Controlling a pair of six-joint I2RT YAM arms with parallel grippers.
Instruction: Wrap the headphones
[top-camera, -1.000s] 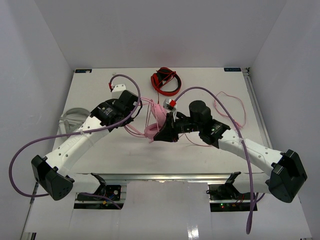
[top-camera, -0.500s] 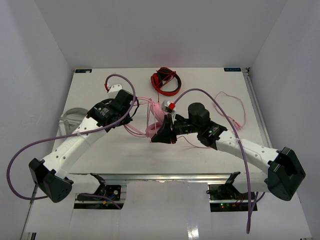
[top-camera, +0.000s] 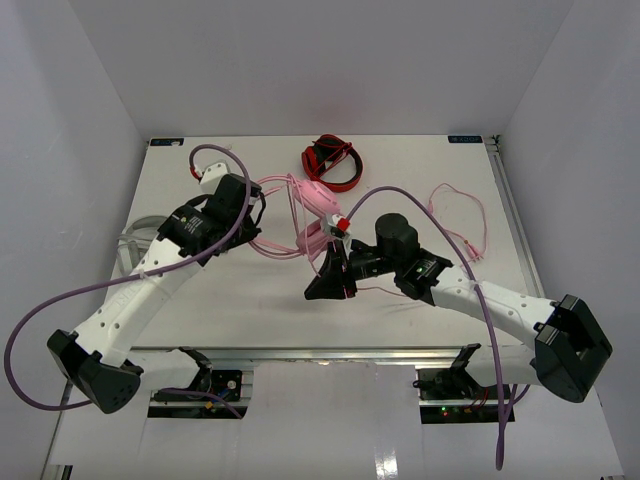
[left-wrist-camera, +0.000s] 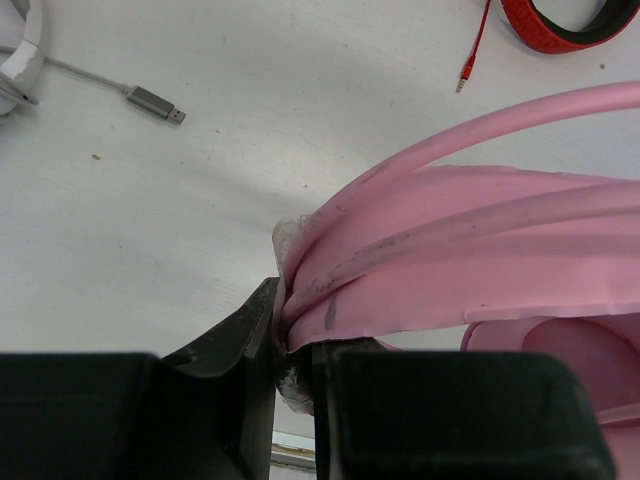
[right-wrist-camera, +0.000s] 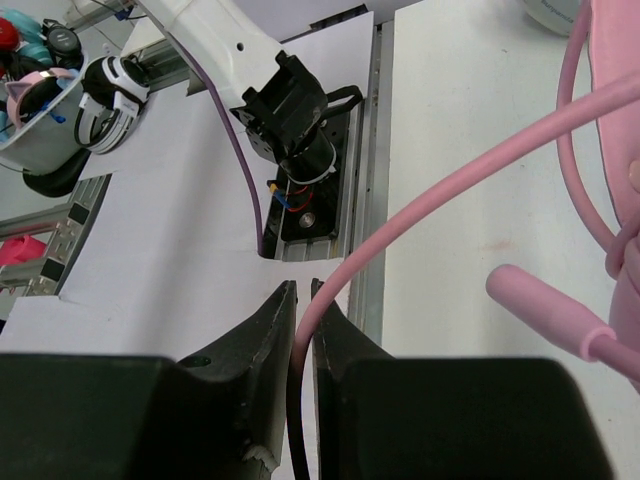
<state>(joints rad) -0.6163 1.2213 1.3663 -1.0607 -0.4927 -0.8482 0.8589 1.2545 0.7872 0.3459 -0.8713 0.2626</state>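
Our L gripper (left-wrist-camera: 295, 335) clamps the pale pink over-ear headphones (left-wrist-camera: 480, 290) by the band right at its tips, R gripper (right-wrist-camera: 303, 320) pinches their thin pink cable (right-wrist-camera: 430, 205); if we pull hard it may slip free.

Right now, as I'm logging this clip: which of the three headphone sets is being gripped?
The pale pink over-ear headphones: the left claw clamps them, the right claw pinches their thin pink cable. The red-and-black headphones and the white headphones lie untouched.

No text, brand or number is legible anywhere; the small stickers (top-camera: 466, 139) on the table's (top-camera: 400, 165) far edge are too tiny to read.
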